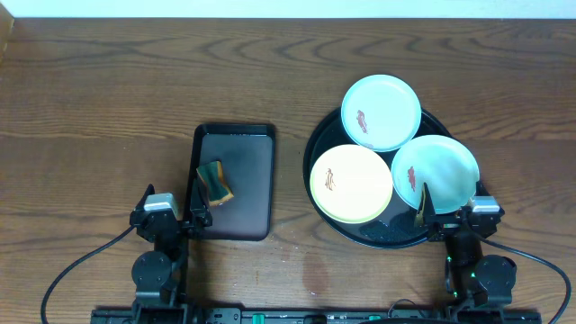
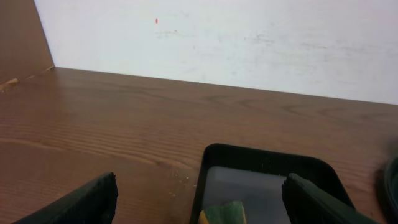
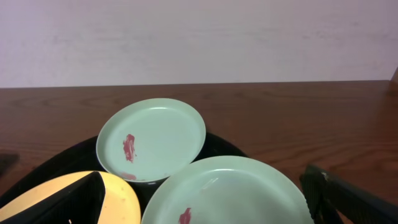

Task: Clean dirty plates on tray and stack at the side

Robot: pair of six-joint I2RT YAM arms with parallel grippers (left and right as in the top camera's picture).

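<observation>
Left hand (image 1: 198,216) and right hand (image 1: 447,219) both show fingers apart, gripping nothing. Dark wood-grain surface (image 1: 108,108), white wall (image 2: 249,43) behind. I count one round tray (image 1: 396,236) carrying three smeared plates (image 1: 381,111), two mint and one yellow, plus one rectangular tray (image 1: 247,202) with one sponge (image 1: 214,180).

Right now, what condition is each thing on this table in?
Far mint plate, dirty, red smear.
Near mint plate, dirty, red smear.
Yellow plate, dirty, faint smear.
Round black tray, holding all three plates.
Sponge, lying in rectangular tray.
Left tool, open, empty.
Right tool, open, empty.
</observation>
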